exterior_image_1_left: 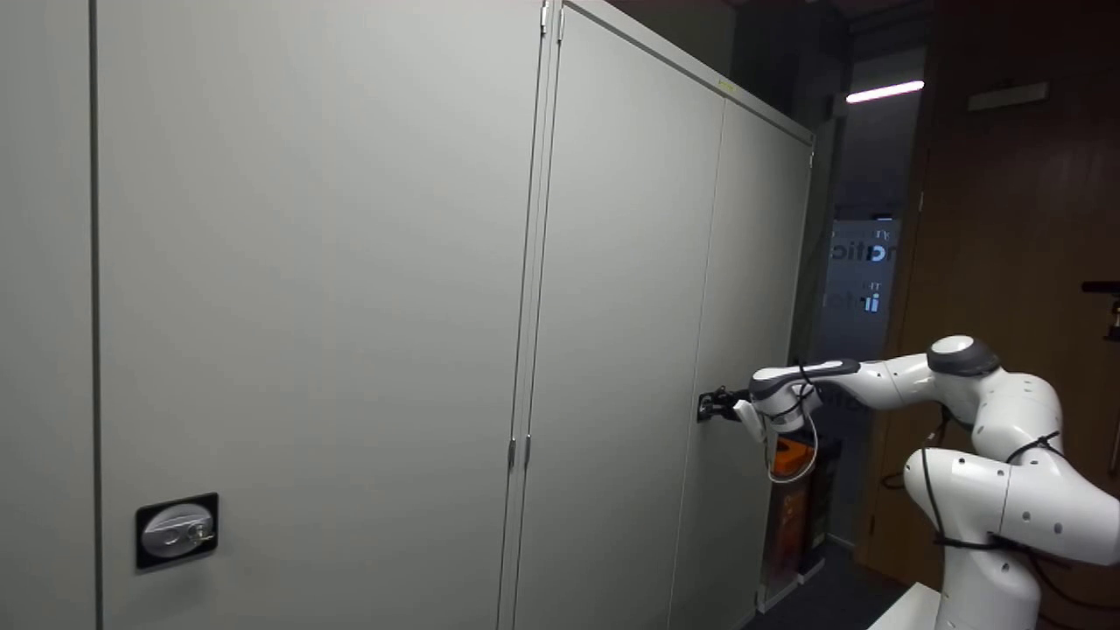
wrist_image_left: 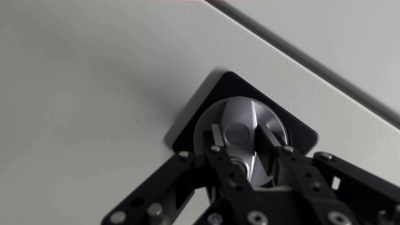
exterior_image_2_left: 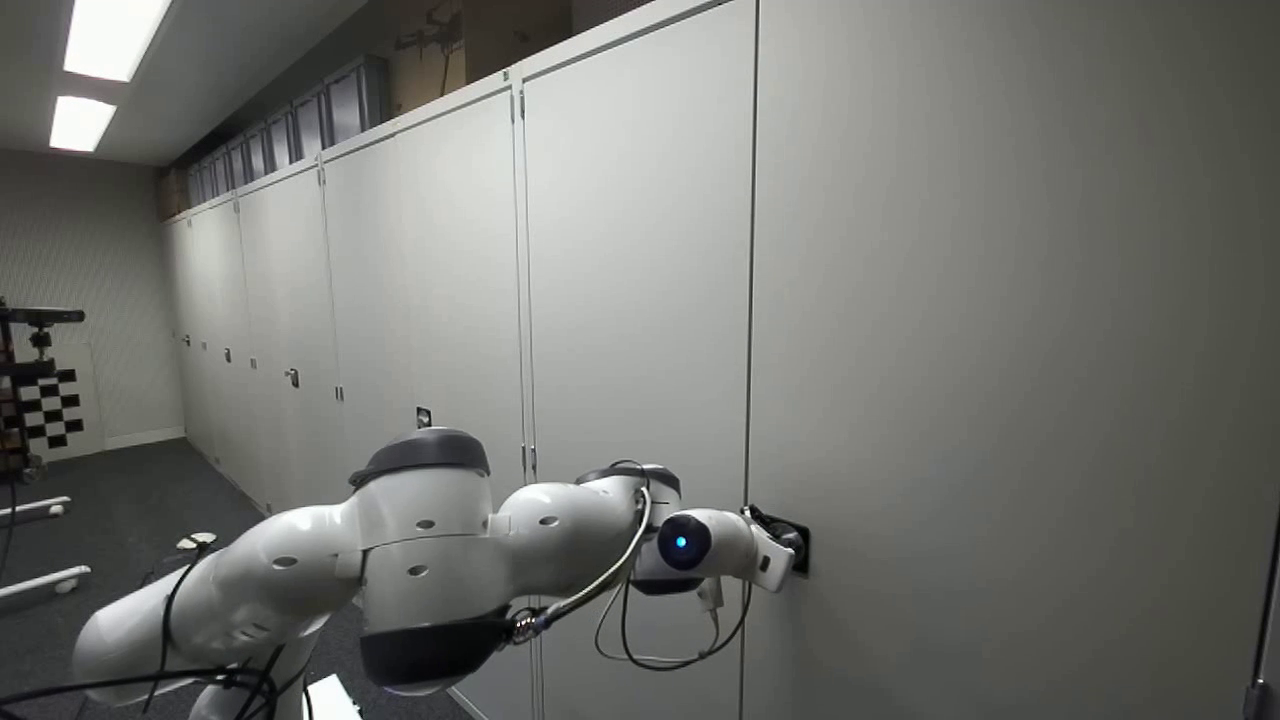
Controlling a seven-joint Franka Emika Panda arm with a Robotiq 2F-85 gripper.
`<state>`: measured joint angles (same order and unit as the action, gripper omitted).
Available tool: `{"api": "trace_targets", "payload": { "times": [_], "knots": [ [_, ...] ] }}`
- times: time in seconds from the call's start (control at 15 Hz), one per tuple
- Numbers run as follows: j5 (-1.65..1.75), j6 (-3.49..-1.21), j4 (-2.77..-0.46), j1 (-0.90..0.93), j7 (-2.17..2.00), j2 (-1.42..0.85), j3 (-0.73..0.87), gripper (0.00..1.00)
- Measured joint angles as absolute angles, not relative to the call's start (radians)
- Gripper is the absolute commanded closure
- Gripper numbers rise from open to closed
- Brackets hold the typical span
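While a pale grey cabinet door [exterior_image_1_left: 324, 262] is filling the left of an exterior view, a silver lock [exterior_image_1_left: 166, 529] is sitting low on it in a black surround, with what looks like a key [exterior_image_1_left: 204, 532] jutting from it. Farther right, small hinges [exterior_image_1_left: 512, 452] are flanking a narrow vertical gap [exterior_image_1_left: 535, 245], and beyond them a middle door [exterior_image_1_left: 621, 262] is stretching away to a thin seam [exterior_image_1_left: 707, 262]. Just right of that seam, the silver handle [wrist_image_left: 239, 112] is lying near the edge of the far door [exterior_image_1_left: 757, 236], mounted on a black square plate [wrist_image_left: 232, 82]. There the gripper [wrist_image_left: 240, 135] is clasping the handle: in the wrist view it is standing narrow around the raised grip [wrist_image_left: 237, 134], one finger [wrist_image_left: 265, 147] on either side, while the grip is slanting slightly between them. In both exterior views the plate is peeking out beside the gripper, partly covered. Right of the handle and lower, an orange bin [exterior_image_1_left: 787, 516] is standing in dim light past the far door. Next, the white arm [exterior_image_1_left: 1037, 429] is reaching leftward from its base [exterior_image_1_left: 989, 586], elbow bent, with a white surface [exterior_image_1_left: 912, 612] showing beside the base at the bottom edge. Behind the arm, a brown wooden panel [exterior_image_1_left: 1006, 227] is rising at the far right.
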<state>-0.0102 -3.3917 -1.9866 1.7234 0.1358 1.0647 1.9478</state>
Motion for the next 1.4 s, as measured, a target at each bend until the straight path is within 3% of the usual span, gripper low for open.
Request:
{"api": "trace_targets", "payload": {
  "times": [1.4],
  "knots": [
    [-0.009,-3.431,-1.991,1.800,0.139,0.943,2.043,0.92]
  ]
}}
